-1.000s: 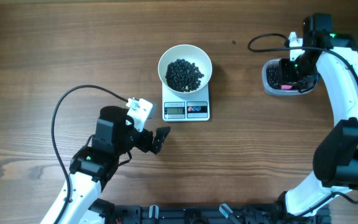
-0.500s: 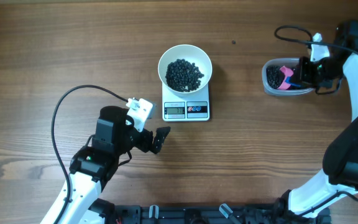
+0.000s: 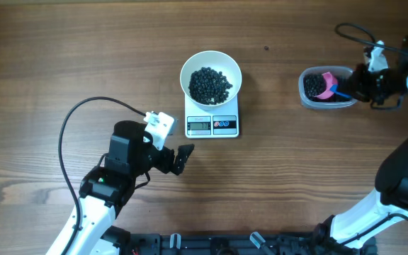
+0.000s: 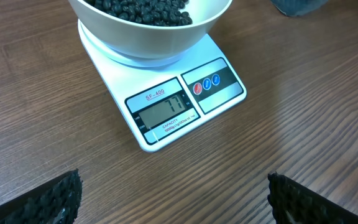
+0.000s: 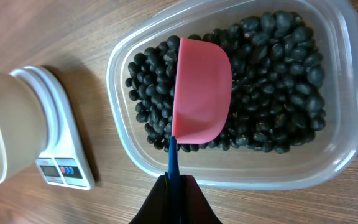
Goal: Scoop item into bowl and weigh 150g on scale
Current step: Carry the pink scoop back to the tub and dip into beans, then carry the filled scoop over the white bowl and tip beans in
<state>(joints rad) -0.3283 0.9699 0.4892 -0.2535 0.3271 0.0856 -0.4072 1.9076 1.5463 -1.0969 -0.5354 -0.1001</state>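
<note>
Figure: one bowl (image 3: pixel 187 71) at 12 o'clock on one scale (image 3: pixel 212 126), which carries one display (image 4: pixel 165 107) and three buttons (image 4: pixel 197 88). One tub (image 3: pixel 304 99) at 3 o'clock contains one scoop (image 3: pixel 326 83). The beans (image 3: pixel 210 85), too many to count, form two piles, one in the bowl and one in the tub. Two grippers are present: left gripper (image 3: pixel 181 159) at 7 o'clock, right gripper (image 3: pixel 354 89) at 3 o'clock.

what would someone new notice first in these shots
The white bowl heaped with black beans stands out first, sitting on the scale in the middle of the overhead view. Next comes the bright pink scoop at the far right, pinched by its blue handle in the right hand over more beans in a clear tub.
</note>
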